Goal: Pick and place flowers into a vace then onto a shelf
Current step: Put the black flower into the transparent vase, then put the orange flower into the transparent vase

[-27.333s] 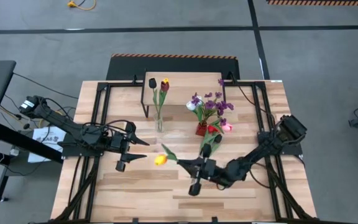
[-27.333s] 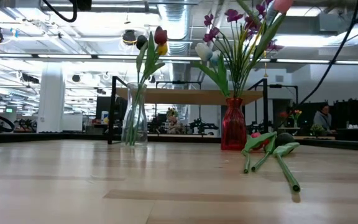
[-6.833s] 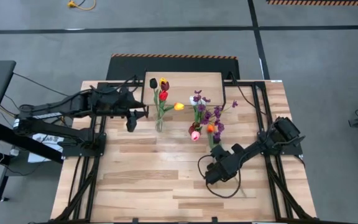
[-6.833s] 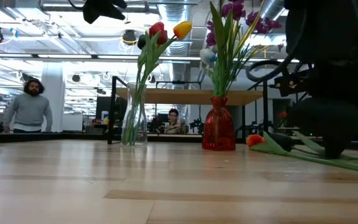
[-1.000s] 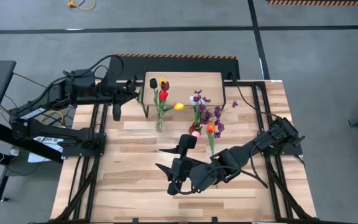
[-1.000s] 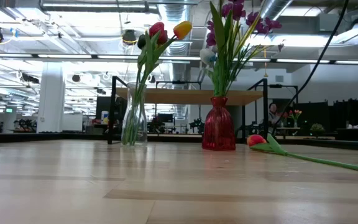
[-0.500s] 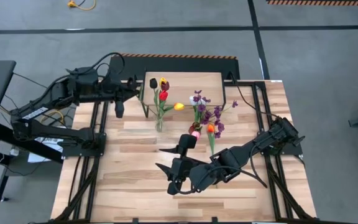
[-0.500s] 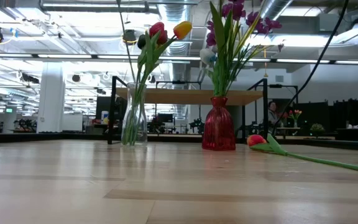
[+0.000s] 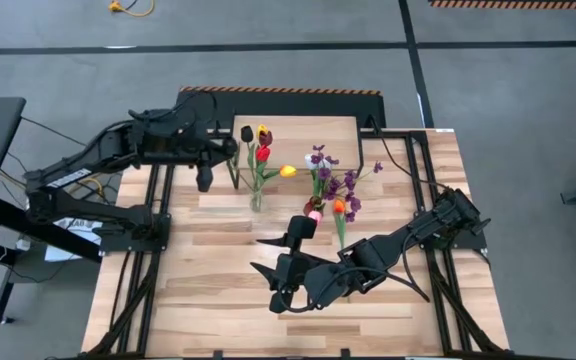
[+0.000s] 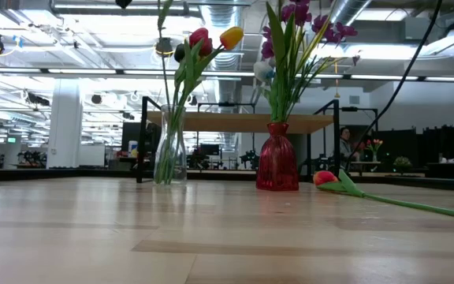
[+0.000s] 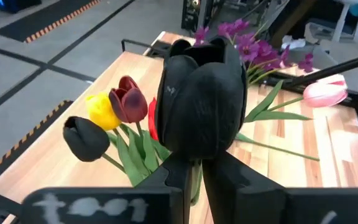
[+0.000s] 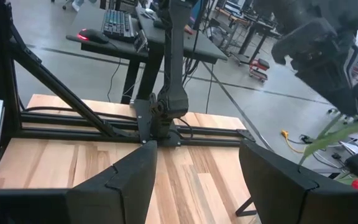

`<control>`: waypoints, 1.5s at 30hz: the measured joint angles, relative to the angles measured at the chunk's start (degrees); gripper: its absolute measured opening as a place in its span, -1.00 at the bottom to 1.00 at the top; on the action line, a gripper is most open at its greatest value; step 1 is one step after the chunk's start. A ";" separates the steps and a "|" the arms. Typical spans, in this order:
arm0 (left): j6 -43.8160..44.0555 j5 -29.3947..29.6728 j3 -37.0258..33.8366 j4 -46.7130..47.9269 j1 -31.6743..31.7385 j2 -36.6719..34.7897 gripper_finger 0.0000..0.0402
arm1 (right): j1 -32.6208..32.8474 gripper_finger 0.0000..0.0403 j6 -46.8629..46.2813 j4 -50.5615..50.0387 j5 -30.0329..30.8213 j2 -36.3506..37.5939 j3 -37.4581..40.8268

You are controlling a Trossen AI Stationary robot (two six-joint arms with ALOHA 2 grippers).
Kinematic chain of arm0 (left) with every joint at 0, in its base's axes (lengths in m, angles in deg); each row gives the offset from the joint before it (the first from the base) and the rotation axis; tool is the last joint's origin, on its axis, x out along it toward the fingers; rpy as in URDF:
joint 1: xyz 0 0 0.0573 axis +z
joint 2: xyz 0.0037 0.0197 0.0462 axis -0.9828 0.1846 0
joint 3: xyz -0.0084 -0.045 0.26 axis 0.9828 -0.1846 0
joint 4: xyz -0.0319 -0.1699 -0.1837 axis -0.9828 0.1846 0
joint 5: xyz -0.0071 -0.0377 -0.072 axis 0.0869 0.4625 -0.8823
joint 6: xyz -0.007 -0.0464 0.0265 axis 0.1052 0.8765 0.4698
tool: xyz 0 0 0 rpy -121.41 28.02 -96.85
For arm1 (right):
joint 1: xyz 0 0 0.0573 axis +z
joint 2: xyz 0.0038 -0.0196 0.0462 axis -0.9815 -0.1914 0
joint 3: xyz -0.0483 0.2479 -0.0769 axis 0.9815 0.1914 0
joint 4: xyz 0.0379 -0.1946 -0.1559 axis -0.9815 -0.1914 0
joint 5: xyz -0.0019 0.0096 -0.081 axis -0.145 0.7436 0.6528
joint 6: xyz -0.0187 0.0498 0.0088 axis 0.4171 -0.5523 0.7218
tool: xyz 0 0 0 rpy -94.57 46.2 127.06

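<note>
The desk [image 9: 218, 290] fills the middle of the high view, with the shelf [image 9: 293, 128] at its top centre. Two vases stand just below the shelf: a clear vase [image 9: 256, 201] already holding tulips, and a red vase [image 10: 277, 166] to its right, packed with purple sprigs.

The left gripper [image 9: 204, 180] hangs at the upper left of the high view, just left of the clear vase. Its fingers are pressed together on the stem of a dark tulip [image 11: 201, 99], whose head fills the left wrist view with the vase's tulips beyond it. The stem runs upright, so I judge the coming move to be a short carry rightward and a drop straight down into the vase mouth.

The right gripper [image 9: 280, 285] waits at lower centre, fingers spread and empty. An orange tulip [image 10: 325, 178] lies on the desk beside the red vase, nearer the right arm.
</note>
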 joint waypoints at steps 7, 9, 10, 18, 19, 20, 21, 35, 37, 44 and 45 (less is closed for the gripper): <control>0.09 0.09 0.00 -0.07 0.00 1.62 -0.87 | 0.00 0.09 -1.25 -1.05 0.00 0.00 0.00; 0.13 0.11 0.00 -0.10 0.00 1.55 -0.87 | 0.00 0.09 -1.90 -1.31 0.00 0.00 0.00; 0.13 0.11 0.00 -0.10 0.00 1.53 -0.87 | 0.00 0.09 -2.37 -1.31 0.02 0.00 0.00; 0.85 0.48 0.00 2.87 0.00 1.53 -0.87 | 0.00 0.09 -2.69 -1.35 0.28 0.00 0.00; 1.51 0.75 0.00 3.38 0.00 1.53 -0.87 | 0.02 0.09 -2.71 -1.67 0.28 0.00 0.00; 2.05 1.22 0.00 3.84 0.00 1.53 -0.87 | 0.11 0.09 -2.79 -2.18 0.31 0.00 0.00; 2.52 1.65 0.00 4.22 0.00 1.52 -0.87 | 0.26 0.09 -3.24 -3.20 0.37 0.00 0.00; 5.81 3.13 -0.15 7.32 -4.51 -6.66 -0.87 | 5.91 0.09 -62.49 -51.88 -3.37 0.09 4.89; 6.34 3.98 -0.18 7.31 -6.11 -7.67 -0.87 | 6.86 0.09 -71.93 -53.72 -3.16 0.09 8.16; 6.95 6.38 -0.22 7.37 -10.68 -8.78 -0.87 | 7.80 0.09 -96.78 -52.39 -3.17 0.05 23.68; 6.95 6.40 -0.22 7.44 -11.10 -8.76 -0.87 | 7.74 0.09 -99.16 -52.54 -3.22 0.02 25.81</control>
